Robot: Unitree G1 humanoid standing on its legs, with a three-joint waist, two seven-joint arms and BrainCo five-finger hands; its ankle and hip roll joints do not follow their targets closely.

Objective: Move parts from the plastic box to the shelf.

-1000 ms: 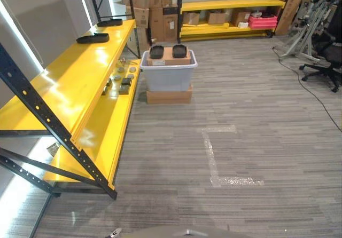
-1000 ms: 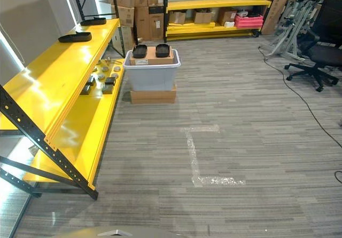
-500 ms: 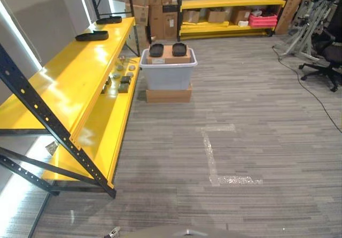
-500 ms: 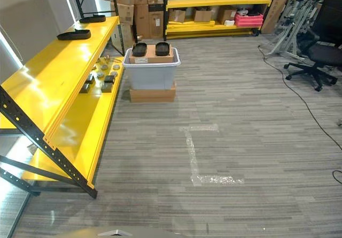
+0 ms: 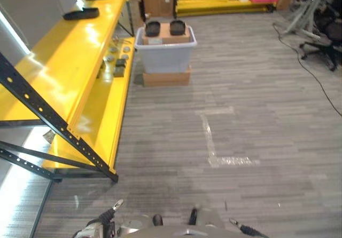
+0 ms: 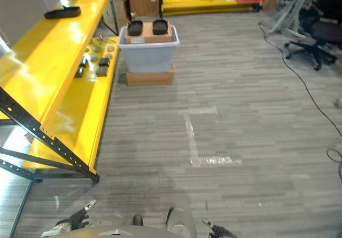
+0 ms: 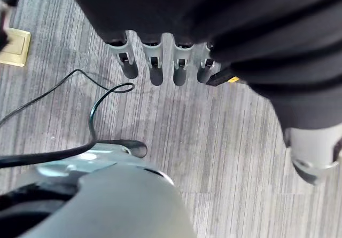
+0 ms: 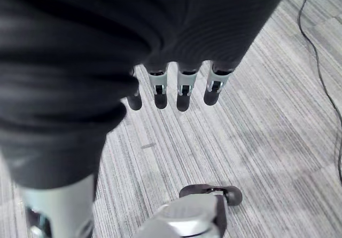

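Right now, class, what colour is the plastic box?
Pale grey plastic box, clearest in the left eye view.

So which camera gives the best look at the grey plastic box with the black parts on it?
The left eye view: the grey plastic box sits whole on a brown carton, two black parts on top. The right eye view shows the same. The wrist views show carpet.

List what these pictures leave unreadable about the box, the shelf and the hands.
- Grey plastic box: inside hidden by the brown cardboard piece and two black oval parts on top, in both eye views.
- Small metal parts on the yellow shelf's lower level: too small to identify.
- Left robot hand and right robot hand: fingers straight, holding nothing; palms hidden under dark covers.
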